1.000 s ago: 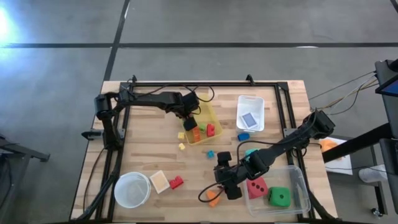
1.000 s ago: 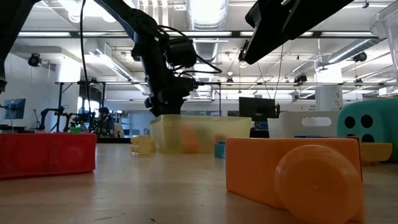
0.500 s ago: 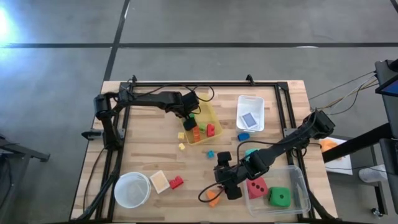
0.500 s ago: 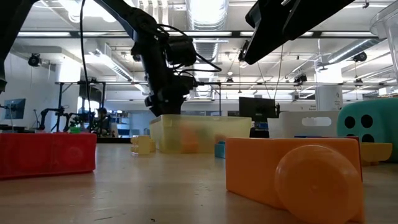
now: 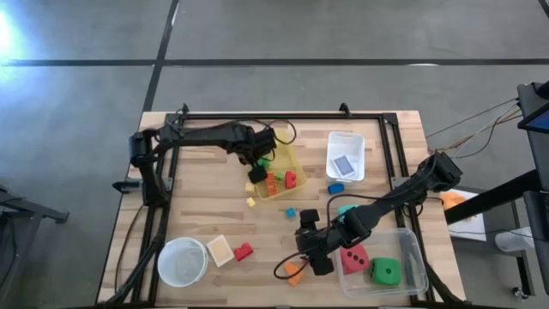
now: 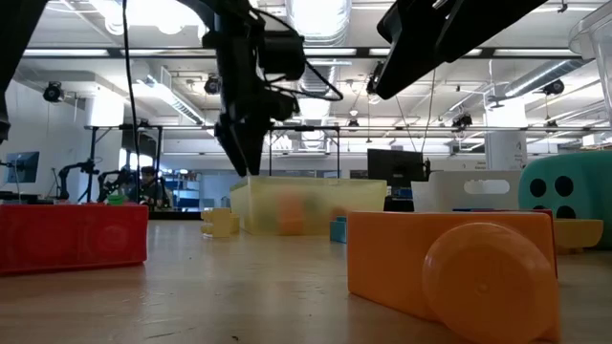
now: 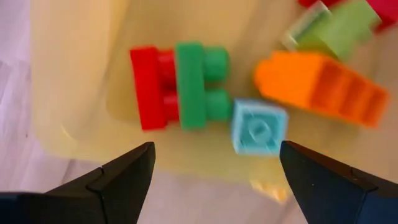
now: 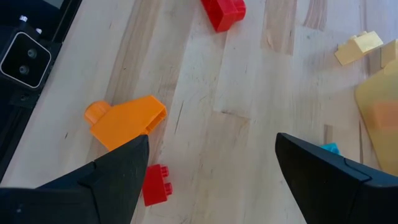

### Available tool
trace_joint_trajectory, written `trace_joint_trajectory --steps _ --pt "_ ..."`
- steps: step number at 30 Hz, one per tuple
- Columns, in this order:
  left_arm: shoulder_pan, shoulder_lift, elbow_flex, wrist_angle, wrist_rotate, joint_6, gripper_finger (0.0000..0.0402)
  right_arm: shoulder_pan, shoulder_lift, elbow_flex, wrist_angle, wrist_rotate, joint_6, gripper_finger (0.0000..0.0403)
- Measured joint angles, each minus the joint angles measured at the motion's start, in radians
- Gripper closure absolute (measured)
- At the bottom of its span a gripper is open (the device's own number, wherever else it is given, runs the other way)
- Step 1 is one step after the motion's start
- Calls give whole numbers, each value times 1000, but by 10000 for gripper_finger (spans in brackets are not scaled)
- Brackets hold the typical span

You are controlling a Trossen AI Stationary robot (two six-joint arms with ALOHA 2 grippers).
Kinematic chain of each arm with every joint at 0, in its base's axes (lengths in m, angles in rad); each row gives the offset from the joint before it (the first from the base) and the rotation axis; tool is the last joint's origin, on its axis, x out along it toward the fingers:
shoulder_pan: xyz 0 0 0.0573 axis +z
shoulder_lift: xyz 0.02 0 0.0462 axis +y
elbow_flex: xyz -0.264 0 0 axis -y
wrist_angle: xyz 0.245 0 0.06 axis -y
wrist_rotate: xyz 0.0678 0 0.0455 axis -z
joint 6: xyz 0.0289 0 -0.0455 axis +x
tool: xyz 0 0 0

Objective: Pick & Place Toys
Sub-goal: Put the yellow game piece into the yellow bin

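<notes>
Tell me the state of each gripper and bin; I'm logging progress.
left gripper: open, empty, over the yellow bin.
right gripper: open, empty, above the orange block.
yellow bin: holds several blocks.
clear bin: holds two dice.
white bowl: empty.

Overhead camera straight down on whole table (image 5: 197, 206), low camera level across tabletop with orange block (image 6: 449, 272) close at 5 o'clock, left wrist camera close above yellow bin (image 7: 74, 74), right wrist camera above same orange block (image 8: 124, 121)
</notes>
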Motion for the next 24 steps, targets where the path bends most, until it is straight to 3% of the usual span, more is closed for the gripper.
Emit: trace_joint_trajectory --steps 12,19,24 --pt "-219 -122 -124 21 -6 -289 51 0 0 -2 -3 0 28 60" --pt "-364 -126 -203 134 -89 -257 51 0 0 -2 -4 -1 28 60" --pt "-406 -126 -239 190 -92 -282 51 0 0 -2 -4 -1 18 60"
